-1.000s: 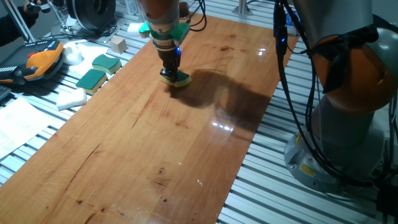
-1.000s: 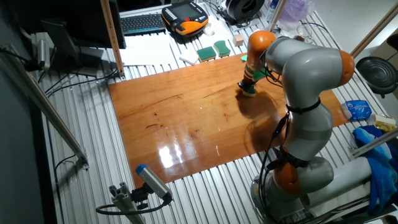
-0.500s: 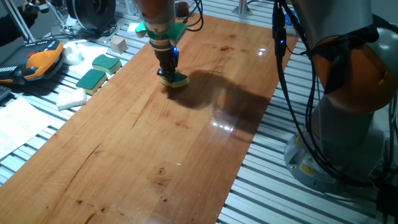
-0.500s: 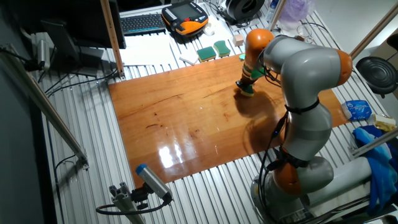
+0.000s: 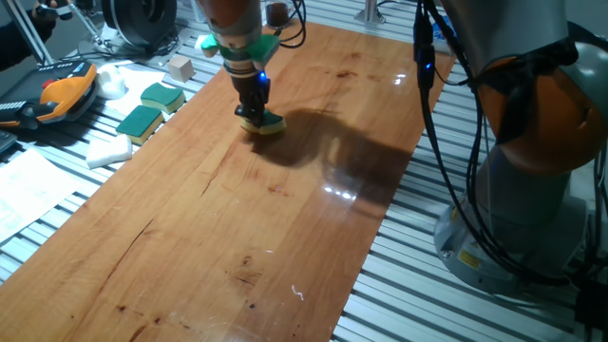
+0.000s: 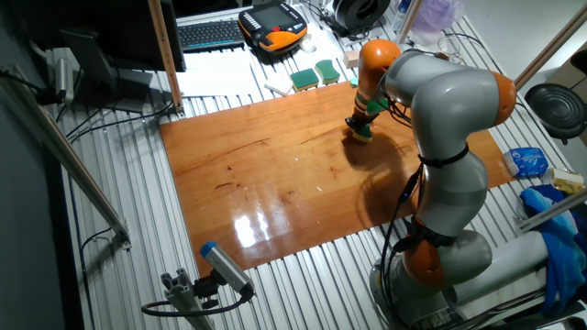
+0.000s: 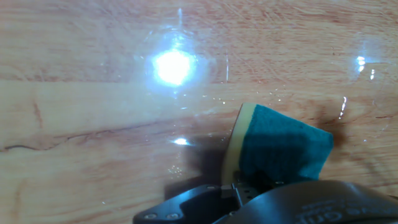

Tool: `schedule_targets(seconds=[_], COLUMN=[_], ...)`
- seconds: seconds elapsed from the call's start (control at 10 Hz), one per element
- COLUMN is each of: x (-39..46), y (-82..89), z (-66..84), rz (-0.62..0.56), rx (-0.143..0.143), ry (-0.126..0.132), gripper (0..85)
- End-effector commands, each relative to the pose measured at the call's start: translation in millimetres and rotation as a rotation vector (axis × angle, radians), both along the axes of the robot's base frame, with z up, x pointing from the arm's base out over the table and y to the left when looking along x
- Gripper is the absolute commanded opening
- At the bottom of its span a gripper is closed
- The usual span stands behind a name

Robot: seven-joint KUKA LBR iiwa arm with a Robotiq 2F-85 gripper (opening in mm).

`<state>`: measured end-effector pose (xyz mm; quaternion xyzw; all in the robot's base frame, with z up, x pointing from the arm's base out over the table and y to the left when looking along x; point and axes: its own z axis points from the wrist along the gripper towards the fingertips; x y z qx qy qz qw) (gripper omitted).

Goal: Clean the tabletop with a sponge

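The sponge (image 5: 266, 123), teal-green top over yellow foam, lies flat on the glossy reddish-brown tabletop (image 5: 218, 209). My gripper (image 5: 255, 118) is shut on it and presses it onto the board near the far left part. The other fixed view shows the gripper (image 6: 359, 131) on the sponge (image 6: 363, 136), on the tabletop (image 6: 275, 183). In the hand view the sponge (image 7: 280, 149) sticks out from the dark fingers (image 7: 205, 202) over the wet-looking, shiny tabletop (image 7: 93, 93).
Two spare green-yellow sponges (image 5: 150, 107) and a white foam block (image 5: 109, 150) lie on the ribbed slats left of the board. An orange teach pendant (image 5: 57, 93) and a small wooden cube (image 5: 179, 67) sit beyond them. The robot base (image 5: 532, 190) stands at the right.
My gripper and the sponge have slid a little to the left and away along the board over the last second.
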<state>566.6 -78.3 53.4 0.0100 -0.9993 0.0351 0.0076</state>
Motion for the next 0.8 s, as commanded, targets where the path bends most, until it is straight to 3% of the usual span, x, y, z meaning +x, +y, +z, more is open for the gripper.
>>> schedule_targets(seconds=[0.0,0.1,0.2,0.6,0.7], x=[0.5,1.9,3.7,13.1,17.5], y=[1.2,3.4,6.2,17.2,17.1], z=[0.8,2.5,4.9,20.3,24.9], rz=[-0.009,-0.026,-0.044,-0.047,-0.020], rx=[-0.007,-0.011,-0.018,-0.022,-0.014], ry=[-0.002,-0.005,-0.009,-0.011,-0.007], gripper=[34.0,34.0,51.0,51.0,34.0])
